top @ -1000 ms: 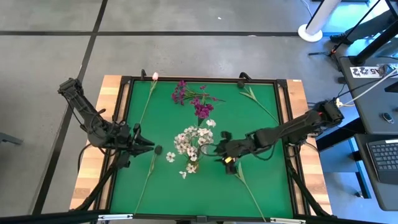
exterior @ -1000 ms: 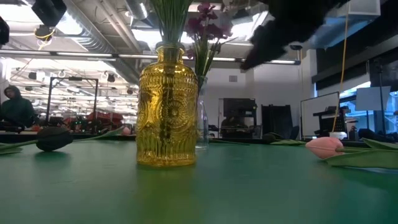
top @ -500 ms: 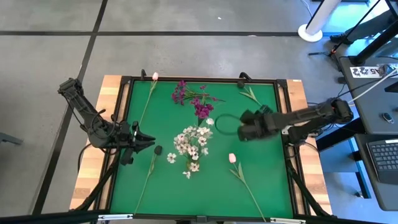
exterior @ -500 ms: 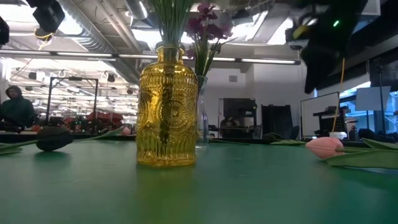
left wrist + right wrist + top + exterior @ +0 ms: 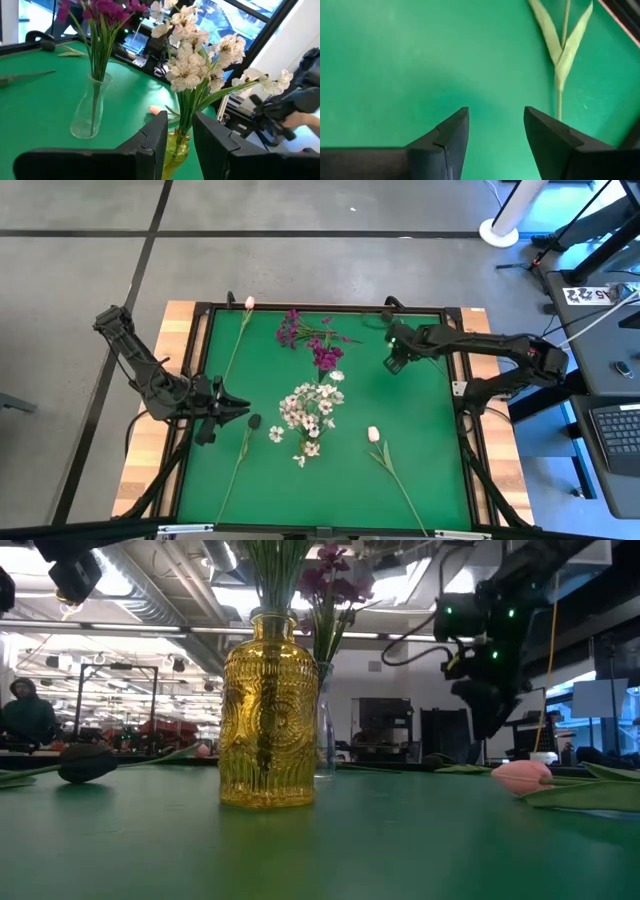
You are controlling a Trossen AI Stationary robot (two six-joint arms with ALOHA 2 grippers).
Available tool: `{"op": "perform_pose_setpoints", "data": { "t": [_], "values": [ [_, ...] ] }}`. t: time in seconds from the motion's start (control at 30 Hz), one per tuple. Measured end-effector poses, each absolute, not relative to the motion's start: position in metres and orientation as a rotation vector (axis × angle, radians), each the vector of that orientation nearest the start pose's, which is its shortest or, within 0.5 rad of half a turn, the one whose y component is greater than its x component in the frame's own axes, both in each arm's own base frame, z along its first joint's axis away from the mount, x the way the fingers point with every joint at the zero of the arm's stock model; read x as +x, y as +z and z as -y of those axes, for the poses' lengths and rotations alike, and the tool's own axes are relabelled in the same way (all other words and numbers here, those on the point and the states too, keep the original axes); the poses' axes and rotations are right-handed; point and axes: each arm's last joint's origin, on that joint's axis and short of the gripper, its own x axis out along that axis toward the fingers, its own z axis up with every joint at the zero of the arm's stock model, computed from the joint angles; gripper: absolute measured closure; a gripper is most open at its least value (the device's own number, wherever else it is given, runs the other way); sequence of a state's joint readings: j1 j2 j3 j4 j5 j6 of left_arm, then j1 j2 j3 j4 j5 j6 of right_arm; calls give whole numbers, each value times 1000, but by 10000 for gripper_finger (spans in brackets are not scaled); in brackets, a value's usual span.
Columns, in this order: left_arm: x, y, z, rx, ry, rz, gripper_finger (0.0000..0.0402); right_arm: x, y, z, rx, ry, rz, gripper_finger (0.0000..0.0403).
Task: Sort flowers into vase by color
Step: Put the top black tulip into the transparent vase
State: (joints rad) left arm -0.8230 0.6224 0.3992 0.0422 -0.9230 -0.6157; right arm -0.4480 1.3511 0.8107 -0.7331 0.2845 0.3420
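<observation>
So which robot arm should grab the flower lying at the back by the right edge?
Probably the right one. The right gripper hangs open just beside that flower's stem, whose leaves show on the right of its wrist view. The left gripper waits across the table, beyond the vases.

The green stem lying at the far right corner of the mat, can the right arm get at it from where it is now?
Probably yes. The right gripper hangs open above bare mat, and the green stem lies flat just ahead of its fingers with nothing between them.
</observation>
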Motion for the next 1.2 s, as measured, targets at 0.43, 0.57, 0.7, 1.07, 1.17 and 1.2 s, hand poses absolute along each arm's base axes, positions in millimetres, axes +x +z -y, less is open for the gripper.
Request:
{"op": "perform_pose_setpoints", "data": {
  "t": [0.43, 0.57, 0.7, 1.07, 1.17, 1.2],
  "values": [
    [113, 246, 88, -529, 136, -83, 315, 159, 155, 149, 522, -1004, -1106, 212],
    [113, 246, 88, -532, 136, -83, 315, 150, 148, 159, 589, -969, -1027, 212],
    [113, 246, 88, -528, 141, -81, 315, 142, 144, 165, 605, -977, -1001, 212],
    [113, 246, 88, -527, 143, -80, 315, 140, 143, 167, 606, -999, -989, 212],
    [113, 246, 88, -526, 143, -80, 315, 140, 144, 169, 616, -1037, -967, 212],
    [113, 246, 88, -526, 143, -80, 315, 140, 144, 169, 618, -1049, -960, 212]
  ]
}}
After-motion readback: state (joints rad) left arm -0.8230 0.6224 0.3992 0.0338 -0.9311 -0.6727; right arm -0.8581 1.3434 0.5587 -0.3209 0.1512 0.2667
